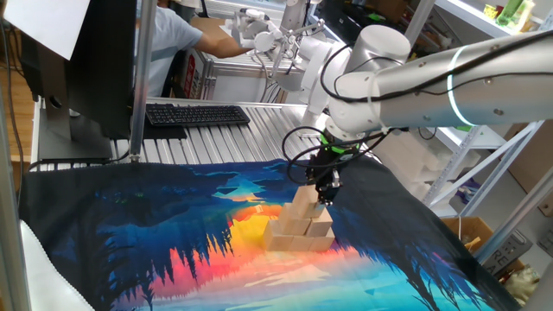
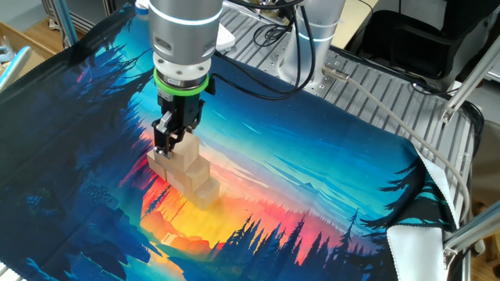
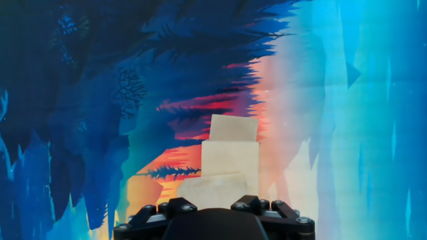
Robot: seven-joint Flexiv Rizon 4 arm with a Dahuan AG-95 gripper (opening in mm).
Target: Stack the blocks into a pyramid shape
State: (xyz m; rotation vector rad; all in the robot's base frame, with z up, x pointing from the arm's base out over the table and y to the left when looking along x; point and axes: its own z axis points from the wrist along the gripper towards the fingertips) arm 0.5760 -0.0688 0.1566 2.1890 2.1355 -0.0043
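Blocks [image 1: 300, 226] stand as stepped pile on printed cloth [image 1: 155, 233], near cloth middle, three levels high. Gripper [image 2: 169, 148] points down at top block [image 2: 186, 150], at 12 o'clock of pile. I cannot tell if fingers clamp block or are already loose. I judge step: placing top of pyramid. Next move needs straight lift, no side push. No readable writing or brand seen.

blocks [image 1: 299, 229] – pale tan wood | cloth [image 1: 155, 233] – blue forest, orange-red sunset print
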